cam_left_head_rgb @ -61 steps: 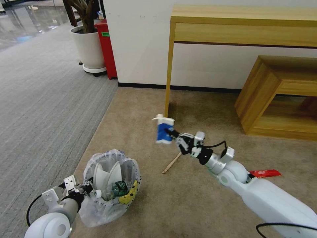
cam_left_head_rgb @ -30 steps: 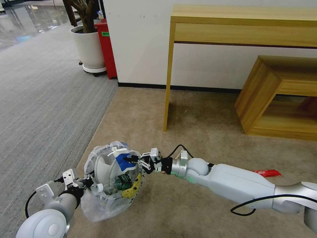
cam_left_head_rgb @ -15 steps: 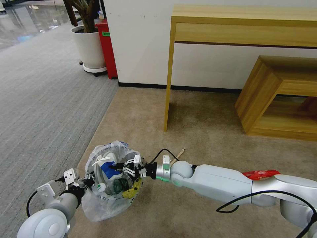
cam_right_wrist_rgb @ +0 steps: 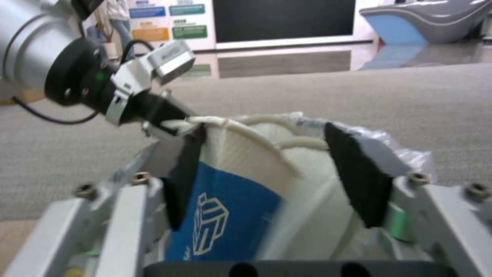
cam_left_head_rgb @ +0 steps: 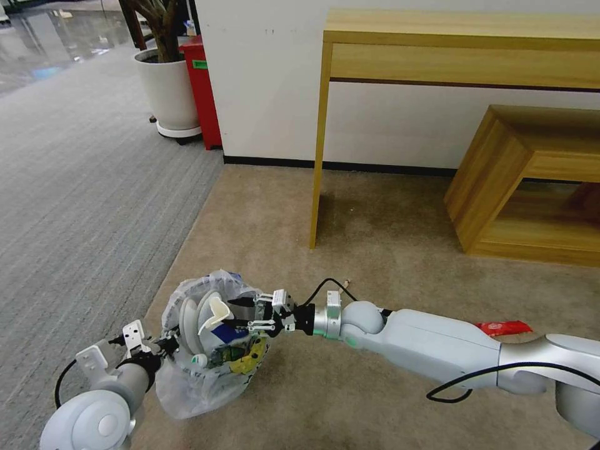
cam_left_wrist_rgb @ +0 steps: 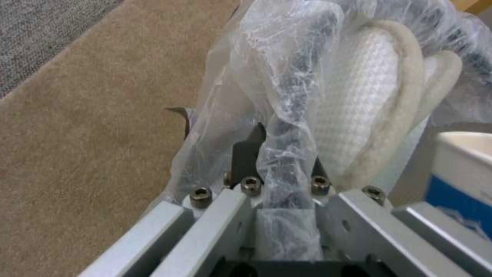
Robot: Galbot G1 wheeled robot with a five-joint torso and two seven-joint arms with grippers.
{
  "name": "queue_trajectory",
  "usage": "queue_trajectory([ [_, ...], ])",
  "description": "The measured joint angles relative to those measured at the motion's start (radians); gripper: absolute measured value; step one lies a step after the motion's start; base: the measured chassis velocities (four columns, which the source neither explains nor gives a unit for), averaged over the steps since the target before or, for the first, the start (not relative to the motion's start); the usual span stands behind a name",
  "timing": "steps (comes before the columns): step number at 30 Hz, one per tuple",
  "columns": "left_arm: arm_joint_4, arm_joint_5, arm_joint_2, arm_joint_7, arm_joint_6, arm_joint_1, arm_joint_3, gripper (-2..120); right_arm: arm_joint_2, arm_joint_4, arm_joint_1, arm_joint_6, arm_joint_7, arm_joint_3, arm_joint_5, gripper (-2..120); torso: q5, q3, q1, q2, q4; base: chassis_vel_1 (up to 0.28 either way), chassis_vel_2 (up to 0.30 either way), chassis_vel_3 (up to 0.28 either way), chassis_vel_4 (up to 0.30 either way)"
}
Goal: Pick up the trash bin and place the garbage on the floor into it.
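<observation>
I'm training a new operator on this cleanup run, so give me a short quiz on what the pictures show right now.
1. True or false: the flat red wrapper already lies inside the small round dark trash bin lined with a crinkly clear plastic bag.
2. What does the left gripper clamp? A: the bin's bag-covered rim. B: a wooden stick. C: nothing.
3. Fill in: in front of the open right gripper, the blue-white paper cup sits in the bin beside two white ____.

Key: 1 false, it lies on the beige carpet floor; 2 A; 3 slippers.
</observation>
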Motion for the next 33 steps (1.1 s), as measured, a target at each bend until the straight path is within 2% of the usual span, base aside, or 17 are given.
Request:
queue_trajectory([
  [8, 0.001, 0.010, -0.005, 0.004, -0.002, 0.007, 0.001, 1, -0.004, 0.052, -0.070, -0.006, 0.089, 0.117, 0.006, 96, 0.0000, 0.000, 0.000, 0.000, 0.0000, 0.000, 0.000, 0.000, 0.000],
  [18, -0.006, 0.018, -0.017, 0.005, -0.004, 0.010, 0.008, 1, -0.040, 0.074, -0.110, -0.007, 0.092, 0.132, -0.018, 100, 0.0000, 0.000, 0.000, 0.000, -0.0001, 0.000, 0.000, 0.000, 0.000],
  [24, -0.009, 0.019, -0.020, 0.007, -0.004, 0.013, 0.009, 1, -0.035, 0.072, -0.123, -0.005, 0.107, 0.140, -0.025, 100, 0.0000, 0.000, 0.000, 0.000, -0.0001, 0.000, 0.000, 0.000, 0.000],
  [28, -0.008, 0.023, -0.021, 0.009, -0.005, 0.015, 0.007, 1, -0.011, 0.076, -0.150, -0.022, 0.167, 0.209, -0.015, 100, 0.0000, 0.000, 0.000, 0.000, 0.0001, 0.000, 0.000, 0.000, 0.000],
  [31, -0.004, 0.024, -0.020, 0.011, -0.006, 0.015, 0.006, 1, 0.005, 0.116, -0.200, -0.103, 0.303, 0.321, 0.037, 100, 0.0000, 0.000, 0.000, 0.000, 0.0001, 0.000, 0.000, 0.000, 0.000],
  [32, -0.004, 0.024, -0.020, 0.011, -0.006, 0.015, 0.006, 1, 0.005, 0.116, -0.200, -0.103, 0.303, 0.321, 0.037, 100, 0.0000, 0.000, 0.000, 0.000, 0.0001, 0.000, 0.000, 0.000, 0.000],
  [33, -0.003, 0.024, -0.019, 0.012, -0.007, 0.015, 0.006, 1, 0.006, 0.131, -0.216, -0.134, 0.363, 0.355, 0.061, 100, -0.0001, 0.000, 0.000, 0.000, 0.0001, 0.000, 0.000, 0.000, 0.000],
])
